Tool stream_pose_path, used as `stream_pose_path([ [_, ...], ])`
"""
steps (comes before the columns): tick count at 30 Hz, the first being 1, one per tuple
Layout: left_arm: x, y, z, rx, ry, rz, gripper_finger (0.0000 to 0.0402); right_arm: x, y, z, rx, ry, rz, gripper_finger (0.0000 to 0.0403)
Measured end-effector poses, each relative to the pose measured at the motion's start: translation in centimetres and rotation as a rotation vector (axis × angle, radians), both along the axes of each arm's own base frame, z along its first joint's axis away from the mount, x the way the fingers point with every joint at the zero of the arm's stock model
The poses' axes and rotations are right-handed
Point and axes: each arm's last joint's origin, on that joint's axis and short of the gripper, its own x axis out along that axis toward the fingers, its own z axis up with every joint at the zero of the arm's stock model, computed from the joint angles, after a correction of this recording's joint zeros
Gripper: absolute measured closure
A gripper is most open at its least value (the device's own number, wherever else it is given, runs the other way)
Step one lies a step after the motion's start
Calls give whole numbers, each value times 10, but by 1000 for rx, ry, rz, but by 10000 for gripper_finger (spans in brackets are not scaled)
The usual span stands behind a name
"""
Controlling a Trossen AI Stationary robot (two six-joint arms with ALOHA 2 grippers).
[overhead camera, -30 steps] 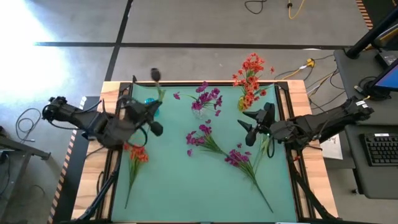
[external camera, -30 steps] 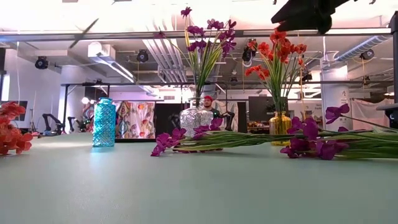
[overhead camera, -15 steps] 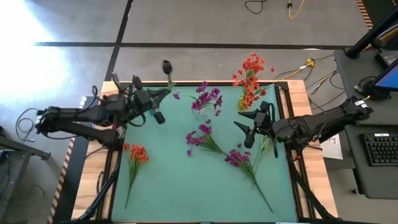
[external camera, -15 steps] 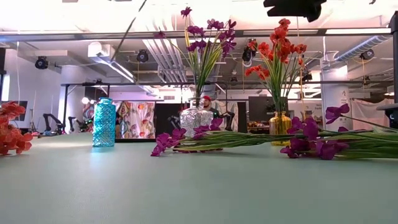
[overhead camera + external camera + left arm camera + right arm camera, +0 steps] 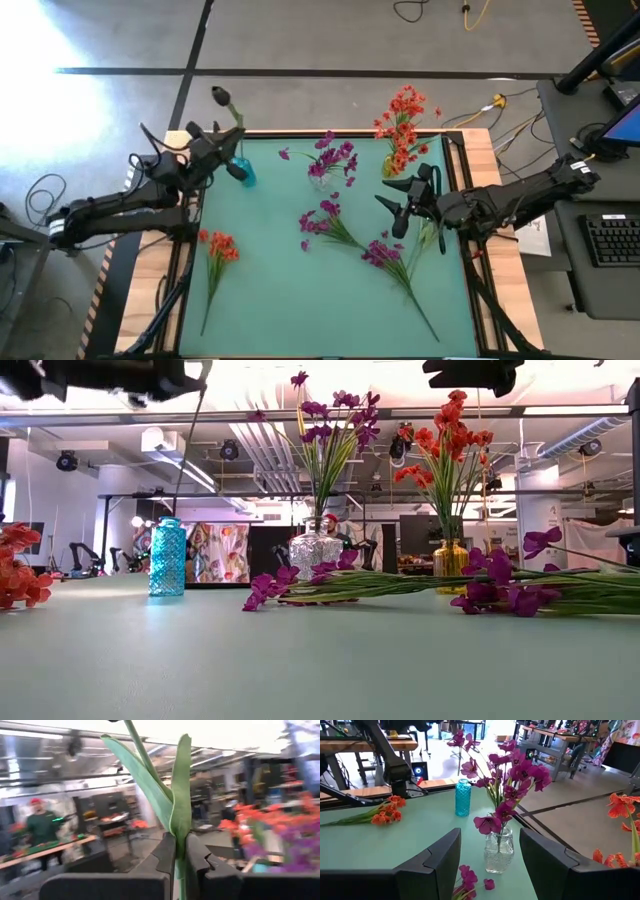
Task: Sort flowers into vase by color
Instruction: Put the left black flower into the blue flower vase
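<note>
My left gripper (image 5: 226, 156) (image 5: 180, 845) hovers over the table's far-left corner, shut on a dark-budded flower (image 5: 220, 95). The flower's thin stem (image 5: 184, 450) runs down to the mouth of the blue vase (image 5: 243, 173) (image 5: 167, 557). My right gripper (image 5: 393, 205) (image 5: 490, 852) hangs open above the table's right half, touching nothing. An orange flower (image 5: 218, 247) and two magenta flowers (image 5: 325, 222) (image 5: 385, 252) lie flat on the mat. Magenta flowers stand in the clear glass vase (image 5: 320, 170), and orange ones in the yellow vase (image 5: 392, 165). My left gripper pinches the green stem (image 5: 179, 851) between its two fingers, where the long leaves (image 5: 172, 800) rise from it. The fingers lie across the stem, coming from the table's left. The flower stands near upright and clear of the table, bud up, lower end at the blue vase's mouth.
The three vases stand in a row along the far edge of the green mat (image 5: 290, 300). The mat's near half holds only the lying flowers' stems. A wooden border (image 5: 150, 290) frames the mat. People and workbenches show in the room behind.
My left gripper has carried the dark-budded flower toward the table's far-left corner and turned it from slanting to near upright, its stem now over the blue vase. My right gripper has shifted slightly toward the table's left.
</note>
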Motion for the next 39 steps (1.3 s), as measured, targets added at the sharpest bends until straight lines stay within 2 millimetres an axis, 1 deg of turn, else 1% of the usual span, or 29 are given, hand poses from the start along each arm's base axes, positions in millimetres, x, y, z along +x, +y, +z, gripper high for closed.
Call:
stream_pose_path([
  [4,-8,8,-12,-25,-75,73,401,0,0,1,2,-11,-6,207],
  [8,-9,15,-23,-60,-69,121,401,0,0,2,5,-25,-6,207],
  [16,-8,18,-30,-83,-58,153,401,1,0,2,7,-28,-6,207],
  [39,-8,18,-21,-68,-92,153,401,1,0,3,8,-34,-7,207],
])
